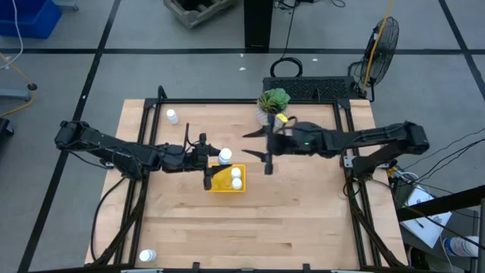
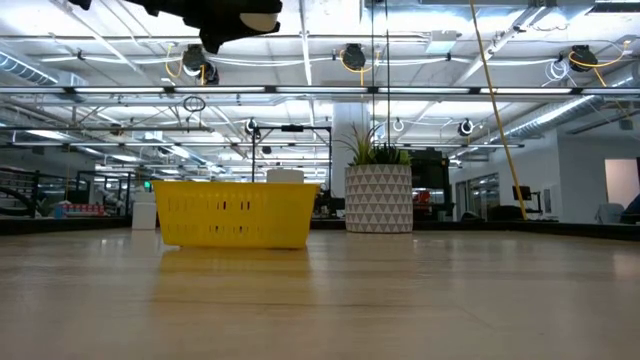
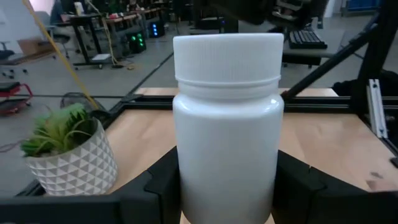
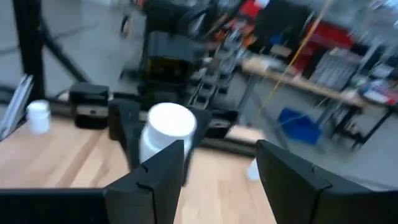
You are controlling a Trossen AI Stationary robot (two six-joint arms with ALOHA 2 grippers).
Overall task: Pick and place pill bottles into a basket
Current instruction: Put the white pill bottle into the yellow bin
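A: Entry, current moment. Start nearest the left wrist camera.

B: Left claw (image 3: 227, 186) is clenched on a white pill bottle (image 3: 227, 118), upright, cap on top, the dark fingers (image 3: 163, 180) pressing its lower body from both sides. In the high view the left claw (image 1: 214, 158) and that held bottle (image 1: 225, 156) sit just at the far edge of the yellow basket (image 1: 220, 184), raised off the tabletop (image 1: 250, 220).

A: Basket contents?

B: Two bottles in the basket (image 1: 236, 177), caps up, standing close to each other. In the low view the basket (image 2: 236, 213) stands on the tabletop with a white cap showing just over its rim.

A: Right arm?

B: Right claw (image 1: 270, 151) hovers beyond the basket's right side, near the plant pot (image 1: 270, 105), fingers partly open and holding nothing. Its wrist view shows the two fingers (image 4: 155, 180) apart, looking towards the left arm's held bottle.

A: Remaining bottles?

B: One bottle at the near left corner (image 1: 147, 255) of the tabletop, well apart from everything; it may be lying on its side, though the overhead view is too small to be sure. One bottle at the far left (image 1: 173, 116), standing, well clear of the basket.

A: Farther back?

B: A keyboard (image 1: 312, 88) past the tabletop's far edge, a fan (image 1: 381, 42) on the floor beyond it.
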